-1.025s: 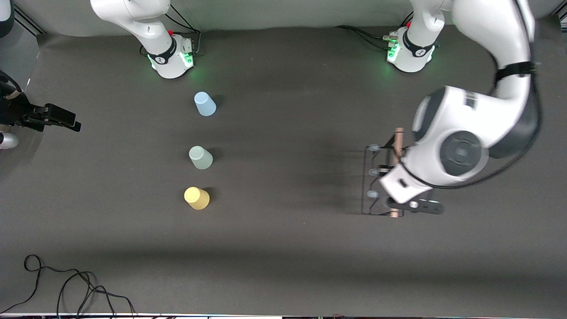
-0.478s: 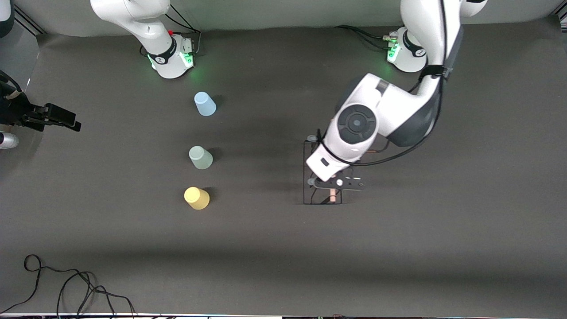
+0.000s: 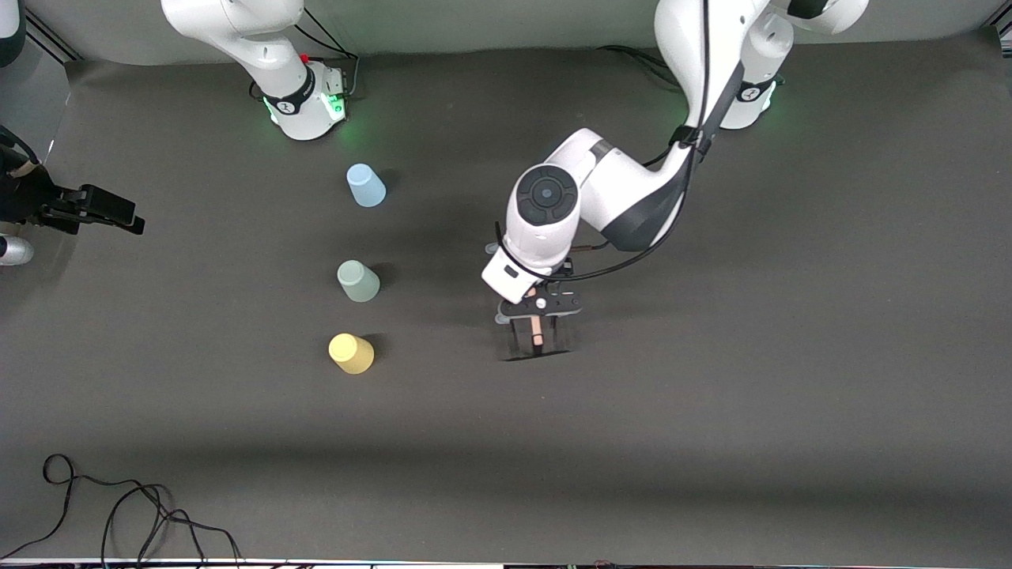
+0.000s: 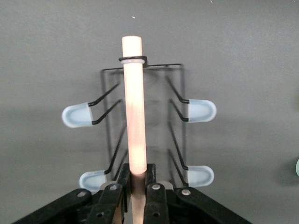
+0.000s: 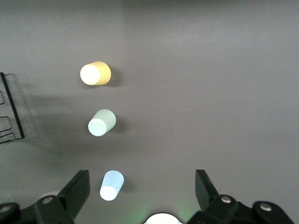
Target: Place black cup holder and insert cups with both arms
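No legible writing or brand marks on any item. The rectangular black wire cup holder [image 3: 538, 341], with a light wooden rod handle [image 4: 134, 126] and four visible pale grey-blue peg tips, is at mid-desk. The left end effector [image 3: 537, 309] is clamped on the rod. Three smooth tapered plastic tumblers stand inverted in a row toward the right arm's end: pale blue cup [image 3: 365, 185], pale green cup [image 3: 358, 280], yellow cup [image 3: 351, 353]. The right end effector [image 5: 142, 196] waits, fingers spread wide, holding nothing, above the matte grey desk [image 3: 711, 442].
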You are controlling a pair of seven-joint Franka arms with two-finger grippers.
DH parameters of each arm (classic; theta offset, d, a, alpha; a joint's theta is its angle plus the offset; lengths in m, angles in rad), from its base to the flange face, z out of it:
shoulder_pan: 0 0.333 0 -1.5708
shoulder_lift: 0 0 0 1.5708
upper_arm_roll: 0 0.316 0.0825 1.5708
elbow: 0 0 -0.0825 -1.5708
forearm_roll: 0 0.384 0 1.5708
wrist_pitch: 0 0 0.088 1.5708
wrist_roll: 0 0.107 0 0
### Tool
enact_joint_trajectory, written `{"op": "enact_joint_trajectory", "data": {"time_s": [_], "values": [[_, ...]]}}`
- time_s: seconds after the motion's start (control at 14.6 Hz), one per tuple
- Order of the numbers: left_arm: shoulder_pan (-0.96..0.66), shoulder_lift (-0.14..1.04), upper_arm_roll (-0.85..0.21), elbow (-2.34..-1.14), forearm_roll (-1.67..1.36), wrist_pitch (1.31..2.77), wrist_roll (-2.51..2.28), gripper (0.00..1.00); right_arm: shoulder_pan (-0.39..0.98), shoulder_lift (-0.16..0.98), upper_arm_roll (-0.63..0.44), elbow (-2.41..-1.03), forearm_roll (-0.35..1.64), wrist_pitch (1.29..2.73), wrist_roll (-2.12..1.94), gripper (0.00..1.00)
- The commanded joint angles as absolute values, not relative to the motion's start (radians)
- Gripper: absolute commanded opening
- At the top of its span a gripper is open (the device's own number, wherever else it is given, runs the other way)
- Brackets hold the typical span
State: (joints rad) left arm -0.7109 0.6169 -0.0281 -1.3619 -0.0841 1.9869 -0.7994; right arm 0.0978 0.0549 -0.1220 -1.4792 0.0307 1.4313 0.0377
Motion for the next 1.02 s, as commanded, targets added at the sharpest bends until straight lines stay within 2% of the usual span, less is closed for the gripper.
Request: {"op": "enact_joint_trajectory", "data": {"time_s": [0.0, 0.41, 0.75, 0.89, 0.96], "values": [[-0.741, 0.601, -0.008, -1.347, -0.089, 1.983, -0.821, 0.0, 0.1, 0.057, -0.123, -1.471, 0.029, 1.42, 0.026, 1.0], [-0.752, 0.615, -0.006, -1.356, -0.08, 2.003, -0.818, 0.0, 0.106, 0.045, -0.114, -1.517, 0.043, 1.424, 0.046, 1.0], [-0.744, 0.617, -0.008, -1.356, -0.08, 2.003, -0.801, 0.0, 0.194, 0.043, -0.115, -1.554, 0.044, 1.451, 0.177, 1.0], [-0.744, 0.618, -0.008, -1.355, -0.08, 1.997, -0.795, 0.24, 0.241, 0.041, -0.115, -1.587, 0.044, 1.483, 0.267, 0.99], [-0.744, 0.62, -0.008, -1.356, -0.08, 1.994, -0.795, 0.3, 0.267, 0.038, -0.115, -1.613, 0.044, 1.506, 0.302, 1.0]]}}
